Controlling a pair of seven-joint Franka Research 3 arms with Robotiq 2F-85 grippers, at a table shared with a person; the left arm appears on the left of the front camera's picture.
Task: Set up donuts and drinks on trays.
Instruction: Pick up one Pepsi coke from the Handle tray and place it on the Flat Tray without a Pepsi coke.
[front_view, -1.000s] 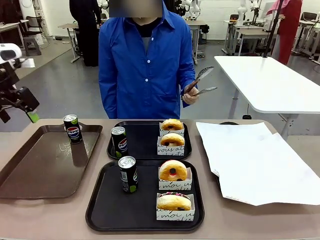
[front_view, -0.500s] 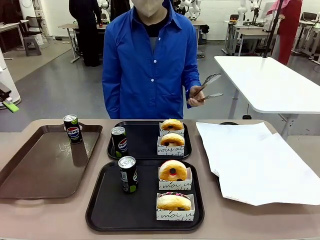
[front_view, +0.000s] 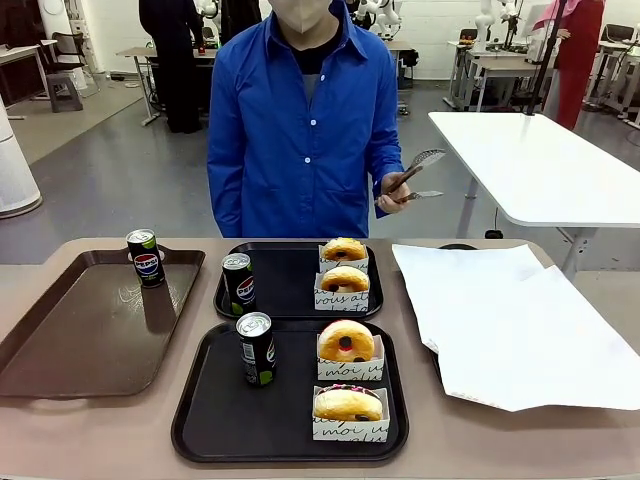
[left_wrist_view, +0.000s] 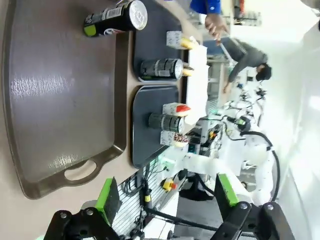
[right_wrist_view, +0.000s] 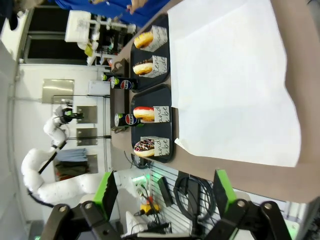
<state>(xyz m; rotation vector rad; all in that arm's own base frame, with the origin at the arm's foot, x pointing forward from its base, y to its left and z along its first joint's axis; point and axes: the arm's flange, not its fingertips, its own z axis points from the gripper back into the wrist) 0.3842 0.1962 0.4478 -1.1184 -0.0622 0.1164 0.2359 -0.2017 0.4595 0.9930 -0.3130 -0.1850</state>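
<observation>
Both black trays (front_view: 200, 420) each carry one can (front_view: 257, 349) and two donuts (front_view: 346, 341); setup appears complete. A spare can (front_view: 146, 257) stands on the brown tray (front_view: 60, 340). Left hand (left_wrist_view: 167, 200) and right hand (right_wrist_view: 162, 192): both released, grasping nothing.

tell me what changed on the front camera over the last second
The left arm drew back off the picture's left edge. The person's hand lowered the tongs slightly. Both black trays, the donuts, the cans and the brown tray stayed put.
</observation>
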